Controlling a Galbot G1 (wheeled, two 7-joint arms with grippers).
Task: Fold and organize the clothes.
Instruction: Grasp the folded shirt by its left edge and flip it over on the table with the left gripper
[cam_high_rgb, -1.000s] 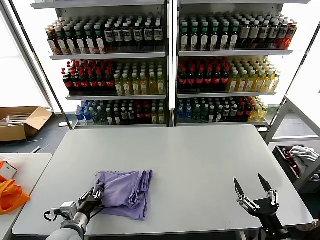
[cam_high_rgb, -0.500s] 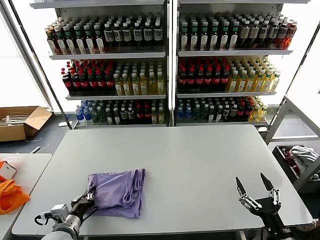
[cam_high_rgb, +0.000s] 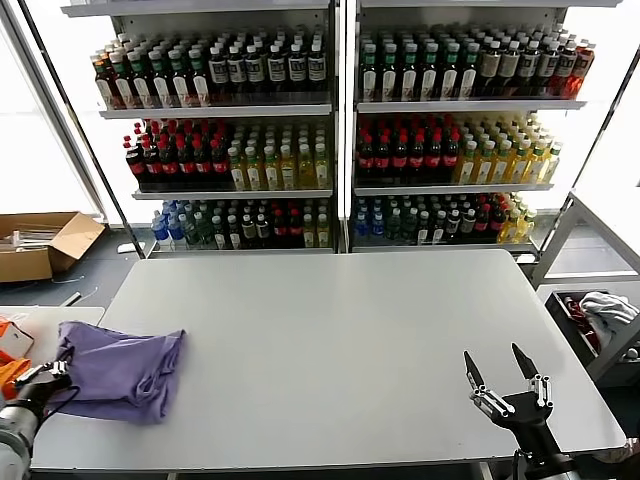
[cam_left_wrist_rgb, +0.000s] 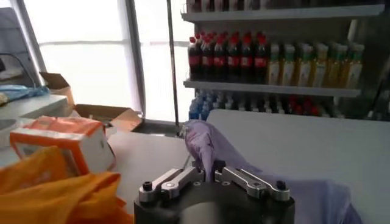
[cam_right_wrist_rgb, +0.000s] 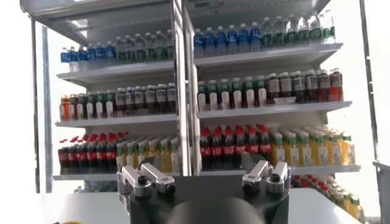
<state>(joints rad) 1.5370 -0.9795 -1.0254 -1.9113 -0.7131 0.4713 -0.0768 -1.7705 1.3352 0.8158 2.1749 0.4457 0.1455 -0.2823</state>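
Head view had the folded T-shirt (cam_high_rgb: 120, 368) lying at the table's (cam_high_rgb: 350, 330) left edge, a compact lilac bundle partly hanging over the gap toward the neighbouring side table (cam_high_rgb: 45, 325). The left gripper (cam_high_rgb: 38, 378) was at that same left edge, fingers pinched together on a fold of the shirt; the left wrist view confirmed it, with purple cloth bunched up between the closed fingers (cam_left_wrist_rgb: 244, 180) and draping off beside them. The right gripper (cam_high_rgb: 500, 372) hovered near the table's front right corner, fingers spread wide, holding nothing. So the folding looked essentially done for this shirt, and what seemed left was the organizing: setting it down off the table's left side and letting go. Orange fabric (cam_left_wrist_rgb: 55, 189) and a small carton (cam_left_wrist_rgb: 61, 143) sat just beyond that edge. No other lilac shirt showed anywhere on the table.
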